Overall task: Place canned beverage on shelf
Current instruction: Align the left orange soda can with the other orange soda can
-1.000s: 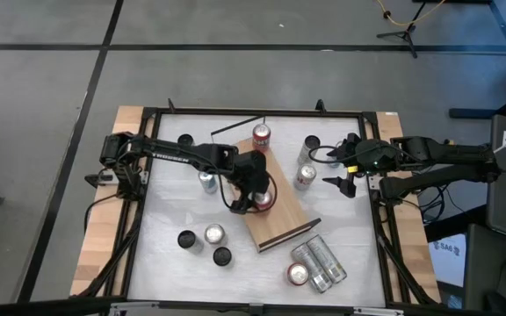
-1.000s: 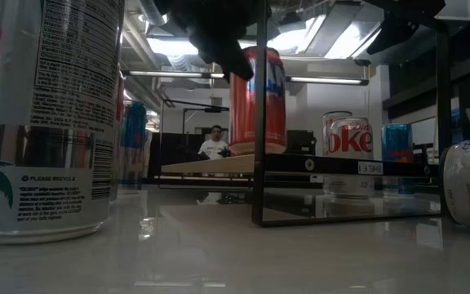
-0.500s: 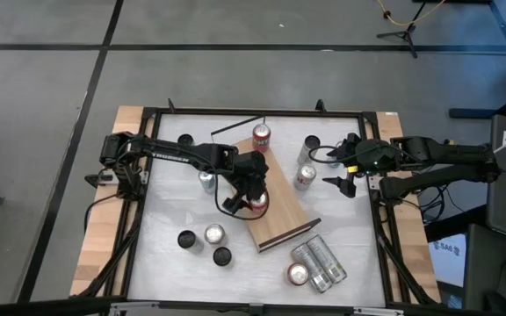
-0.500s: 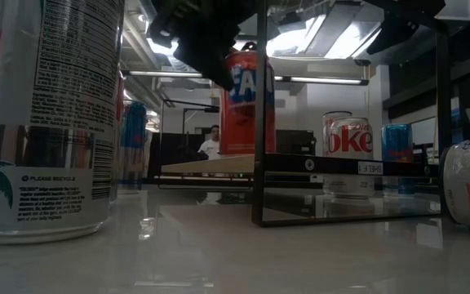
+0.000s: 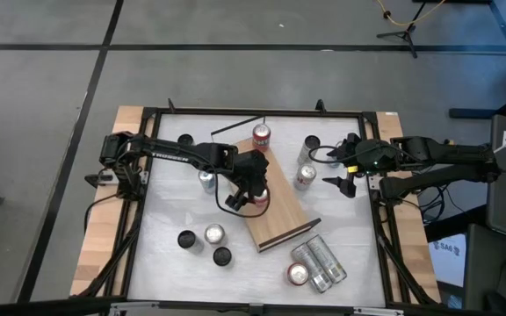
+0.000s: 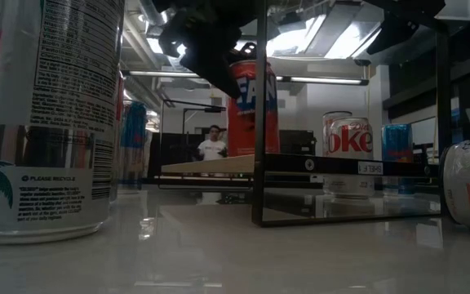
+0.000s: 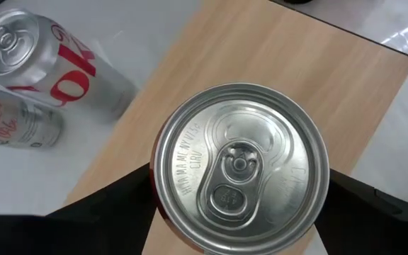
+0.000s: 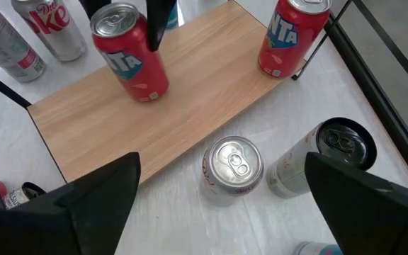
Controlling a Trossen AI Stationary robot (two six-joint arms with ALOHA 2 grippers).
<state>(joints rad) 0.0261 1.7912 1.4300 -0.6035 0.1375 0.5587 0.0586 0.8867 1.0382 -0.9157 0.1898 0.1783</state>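
I counted two red Fanta cans on the shelf (image 5: 275,206): one (image 8: 131,52) stood directly under my left gripper (image 5: 251,189), its fingers spread either side of it; the other (image 5: 261,137) stood beyond, by the rail end. A second before, that gripper sat slightly higher around its can. The right gripper (image 5: 345,183) waited, spread wide, beside the shelf.

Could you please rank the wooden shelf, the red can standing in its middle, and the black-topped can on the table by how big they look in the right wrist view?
1. The wooden shelf, clearly the largest.
2. The red can and the black-topped can look alike, and the black-topped one sits nearer the camera, so I won't rank them.
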